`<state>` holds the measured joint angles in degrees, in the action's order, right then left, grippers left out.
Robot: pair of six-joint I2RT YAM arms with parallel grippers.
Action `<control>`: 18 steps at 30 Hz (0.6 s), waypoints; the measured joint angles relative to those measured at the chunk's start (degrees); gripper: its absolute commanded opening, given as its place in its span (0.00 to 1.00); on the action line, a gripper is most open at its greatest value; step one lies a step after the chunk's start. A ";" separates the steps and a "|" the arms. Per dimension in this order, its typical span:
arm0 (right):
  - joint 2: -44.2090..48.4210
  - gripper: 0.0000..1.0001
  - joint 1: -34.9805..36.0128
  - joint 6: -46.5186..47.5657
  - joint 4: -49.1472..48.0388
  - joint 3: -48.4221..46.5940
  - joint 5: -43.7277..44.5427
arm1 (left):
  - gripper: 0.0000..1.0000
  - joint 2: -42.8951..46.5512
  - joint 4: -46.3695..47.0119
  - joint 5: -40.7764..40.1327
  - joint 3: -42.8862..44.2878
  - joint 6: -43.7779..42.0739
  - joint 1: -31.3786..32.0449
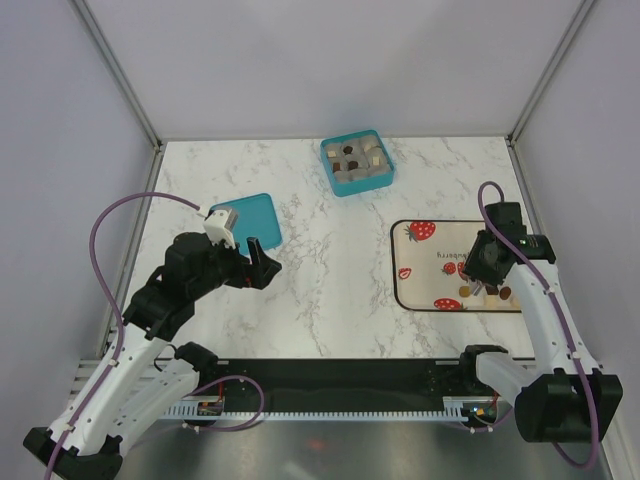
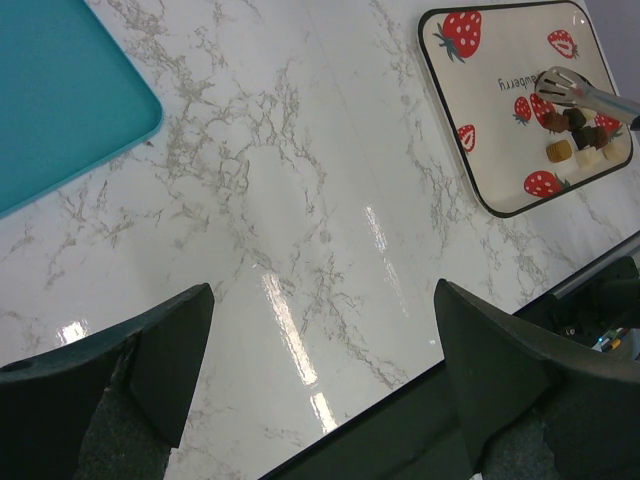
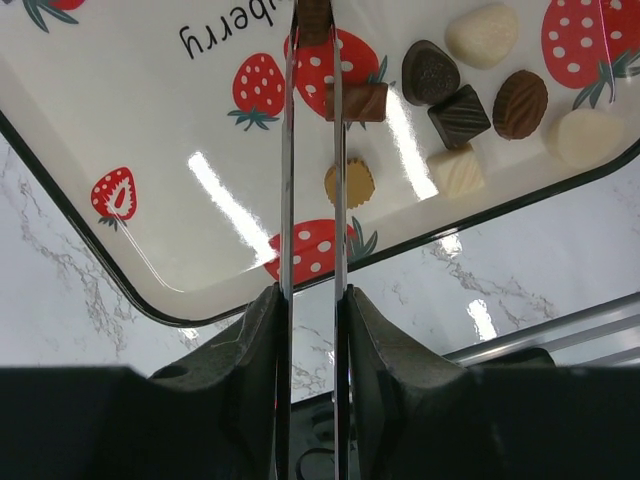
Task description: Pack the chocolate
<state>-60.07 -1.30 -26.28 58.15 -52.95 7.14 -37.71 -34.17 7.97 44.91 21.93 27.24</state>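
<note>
- My right gripper (image 3: 312, 300) is clenched on a pair of tongs (image 3: 288, 160). Their blades run straight ahead and are nearly closed.
- A brown chocolate (image 3: 313, 14) sits between the tips at the frame's edge; I can't tell whether it's lifted.
- The other chocolates (image 3: 460, 115) lie on the tray (image 3: 150, 100), just right of the blades.
- The box (image 1: 346, 188) is well apart from this arm, ahead and to its left.
- My left gripper (image 2: 322, 300) hangs released and empty over the surface (image 2: 300, 180) near the lid (image 2: 60, 100). The right arm is nearer the chocolates.

Teal lid (image 1: 255, 215) left, strawberry tray (image 1: 425, 270) right, box (image 1: 362, 186) behind.
</note>
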 measured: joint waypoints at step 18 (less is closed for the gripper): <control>-10.21 0.30 2.45 2.05 -3.52 -17.68 -6.88 | 0.99 -0.31 0.00 -0.04 0.00 0.00 0.00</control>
<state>-70.28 1.15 -24.23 54.63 -70.63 0.25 -38.02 -34.17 7.92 44.91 21.93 27.24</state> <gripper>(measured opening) 0.352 0.993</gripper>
